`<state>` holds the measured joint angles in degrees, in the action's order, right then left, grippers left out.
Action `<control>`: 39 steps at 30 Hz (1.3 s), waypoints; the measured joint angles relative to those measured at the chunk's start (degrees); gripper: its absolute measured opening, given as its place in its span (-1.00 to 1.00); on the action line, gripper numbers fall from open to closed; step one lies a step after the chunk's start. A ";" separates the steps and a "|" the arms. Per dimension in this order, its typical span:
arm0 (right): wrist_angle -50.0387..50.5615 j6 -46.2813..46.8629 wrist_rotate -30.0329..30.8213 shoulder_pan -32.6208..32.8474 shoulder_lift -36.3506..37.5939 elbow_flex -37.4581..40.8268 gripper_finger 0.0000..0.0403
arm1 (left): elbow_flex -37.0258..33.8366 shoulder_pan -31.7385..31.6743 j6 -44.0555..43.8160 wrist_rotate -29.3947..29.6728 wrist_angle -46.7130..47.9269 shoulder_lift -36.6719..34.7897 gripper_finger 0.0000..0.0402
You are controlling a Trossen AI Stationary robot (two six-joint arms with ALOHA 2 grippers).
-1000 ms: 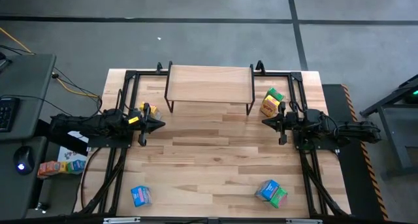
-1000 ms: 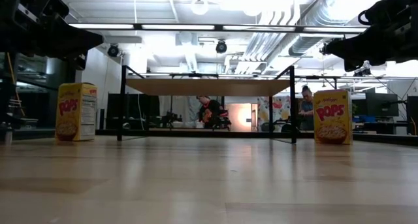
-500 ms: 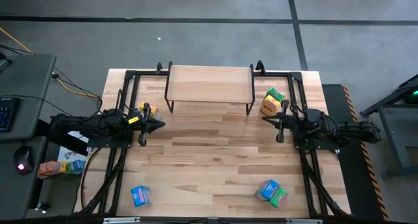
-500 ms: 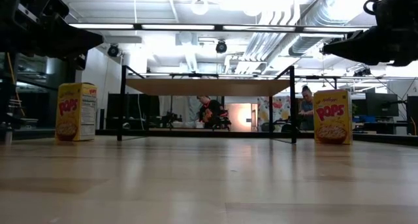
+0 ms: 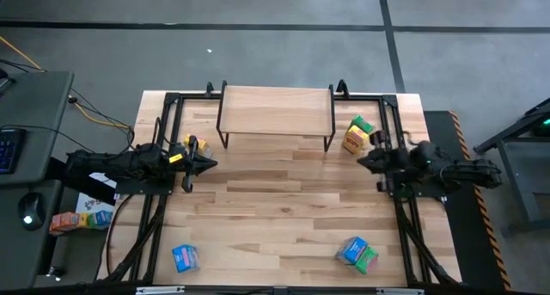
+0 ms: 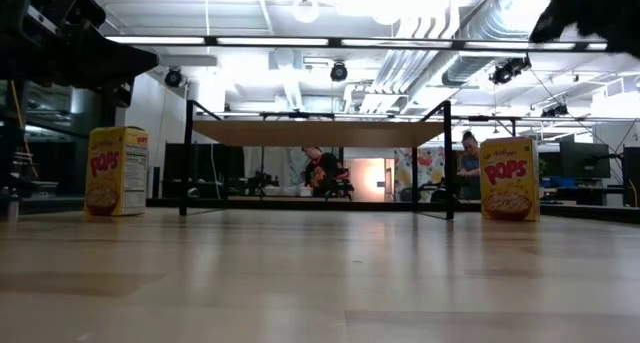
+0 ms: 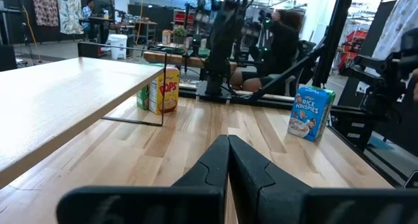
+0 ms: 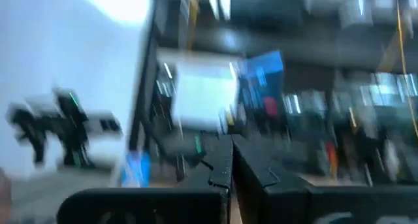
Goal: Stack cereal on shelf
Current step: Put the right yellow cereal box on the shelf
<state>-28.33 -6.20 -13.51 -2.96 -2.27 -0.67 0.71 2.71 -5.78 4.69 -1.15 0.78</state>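
High view: light-wood table [image 5: 275, 209] on grey floor [image 5: 258, 46]; both arms' fingers together.

We see the table [image 5: 284, 218] as pale wood planks with a smooth, faintly sheened finish that reflects room light in the low view. The shelf [image 5: 277, 110] has a lighter, matt wood board, its grain fine and even, carried on thin black metal legs [image 6: 187, 158] with a dull finish. Beside the shelf, the yellow cereal box [image 6: 509, 178] looks like printed card, slightly glossy, as does the blue box [image 7: 311, 112] farther from it. The left gripper [image 7: 228, 160] shows matt black moulded plastic fingers; the right gripper [image 8: 230, 160] looks the same.
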 joint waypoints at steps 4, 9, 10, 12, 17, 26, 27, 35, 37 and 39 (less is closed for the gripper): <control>-16.62 -3.35 -4.64 0.02 -4.22 -0.01 -1.00 | 0.00 0.01 0.00 0.02 0.00 0.00 -1.00; -20.18 -7.96 -1.28 0.00 -12.63 -3.66 -1.00 | -0.01 0.01 0.00 0.00 0.01 0.02 -1.00; -19.77 -8.29 0.94 -0.01 -15.08 -5.33 -1.00 | 0.00 -0.01 0.00 0.02 0.02 0.01 -1.00; -18.08 -7.77 6.23 -0.01 -20.48 -9.42 -1.00 | 0.00 0.01 0.00 0.00 0.00 0.02 -1.00; 0.45 -5.44 42.29 -0.07 -31.81 -24.35 -1.00 | 0.00 0.01 0.00 0.02 0.00 0.02 -1.00; 50.41 8.97 69.74 -1.52 -43.94 -47.14 -0.99 | 0.00 0.01 0.00 0.01 0.00 0.00 -1.00; 56.59 13.40 68.05 -1.97 -44.82 -49.57 -0.96 | 0.00 -0.01 0.00 0.00 0.02 0.00 -1.00; 89.39 38.79 50.41 -8.73 -50.10 -57.42 -0.28 | 0.00 0.00 0.00 0.02 0.00 0.02 -1.00; 90.78 39.11 43.71 -10.52 -50.88 -55.79 -0.06 | 0.00 0.01 0.00 0.02 0.02 0.00 -1.00; 90.54 38.01 37.64 -12.10 -51.66 -54.20 0.14 | 0.00 0.00 0.00 0.02 0.00 0.02 -1.00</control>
<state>62.21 31.81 24.13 -15.06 -53.93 -54.87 0.71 2.70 -5.78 4.71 -1.15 0.80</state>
